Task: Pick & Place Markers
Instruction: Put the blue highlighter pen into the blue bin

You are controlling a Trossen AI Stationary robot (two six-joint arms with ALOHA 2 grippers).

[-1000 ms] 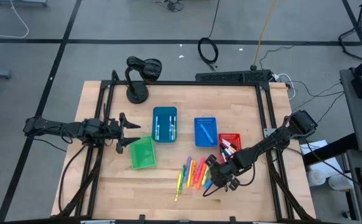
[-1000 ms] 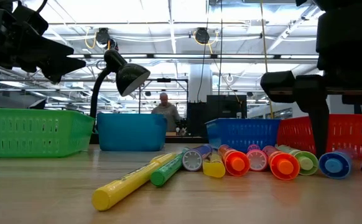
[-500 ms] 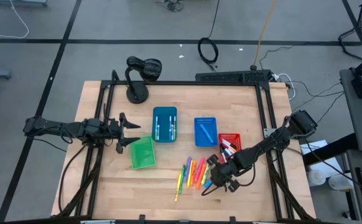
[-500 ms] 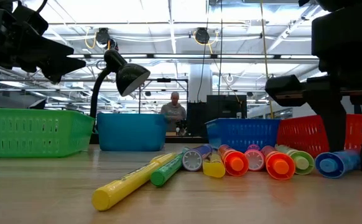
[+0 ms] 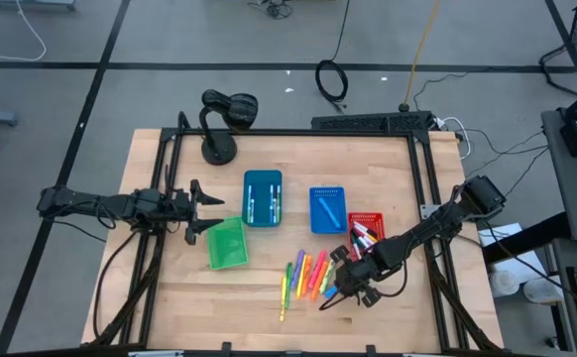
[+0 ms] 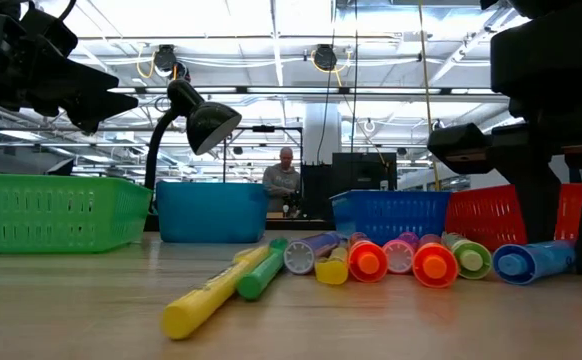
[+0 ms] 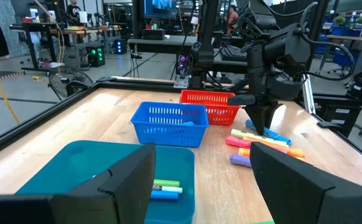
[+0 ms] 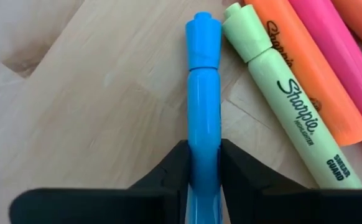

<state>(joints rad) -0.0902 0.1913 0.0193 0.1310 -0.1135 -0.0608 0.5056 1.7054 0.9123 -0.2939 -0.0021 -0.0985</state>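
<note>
1. Since a second ago, the right gripper (image 8: 204, 163) has closed its fingers onto the blue marker (image 8: 204, 87), and the row of markers (image 6: 391, 258) has shifted.
2. Left gripper (image 7: 201, 180) hovers spread wide beside the green bin (image 5: 226, 243); its fingertips are in full view.
3. Beside the pinching fingers lie smooth, chisel-capped yellow-green (image 8: 280, 99) and orange (image 8: 311, 68) highlighters, partly cropped, on pale grained wood (image 8: 75, 93).

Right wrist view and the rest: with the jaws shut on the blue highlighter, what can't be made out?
- Blue highlighter: its rear end is hidden between the right gripper fingers.
- Whether it has left the table: not clear in any view.
- Red bin: contents too small in the high view, partly covered by the right arm.
- Green bin: its wall hides the inside in the low view.
</note>
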